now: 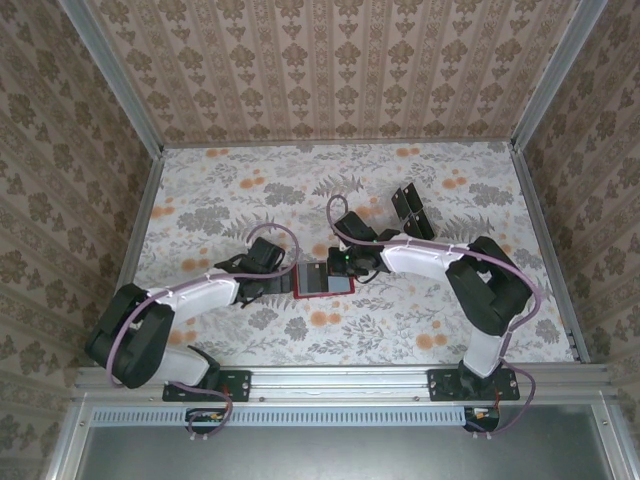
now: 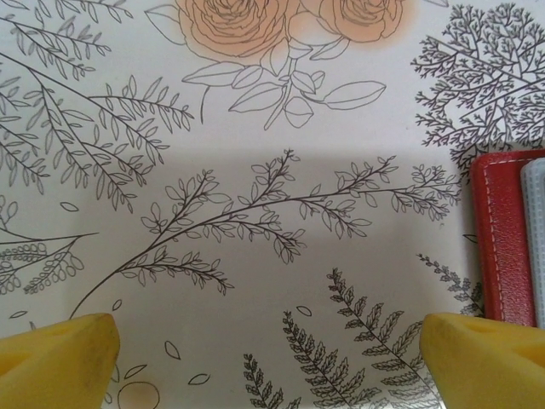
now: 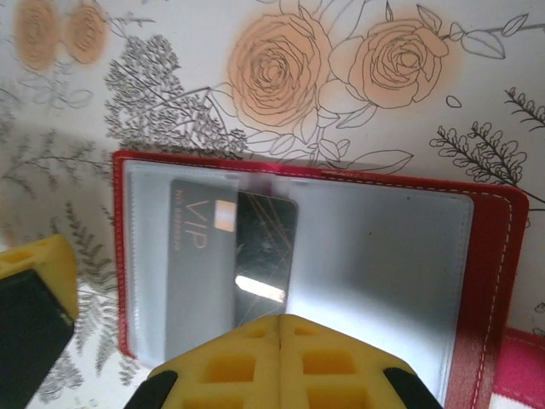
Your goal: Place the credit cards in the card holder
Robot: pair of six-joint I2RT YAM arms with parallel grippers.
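Looking early: one card [image 3: 230,256] sits partly sleeved in the open wallet [image 3: 490,256] mid-table, right gripper [image 1: 342,262] over it, grip unclear. Left gripper [image 2: 266,334] gapes wide beside it. Spare cards [image 1: 410,207] wait further back, unloaded.

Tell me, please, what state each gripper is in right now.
Left gripper: open, empty.
Right gripper: shut, tips at the credit card in the card holder.

A robot test cell, not a lived-in room, is indicated: a floral-printed worktop [image 1: 400,330] is boxed in by damask-papered panels [image 1: 330,70] framed in aluminium rails [image 1: 110,75], and the left arm [image 1: 190,300] and right arm [image 1: 430,258] are bolted to a metal base rail [image 1: 340,378].
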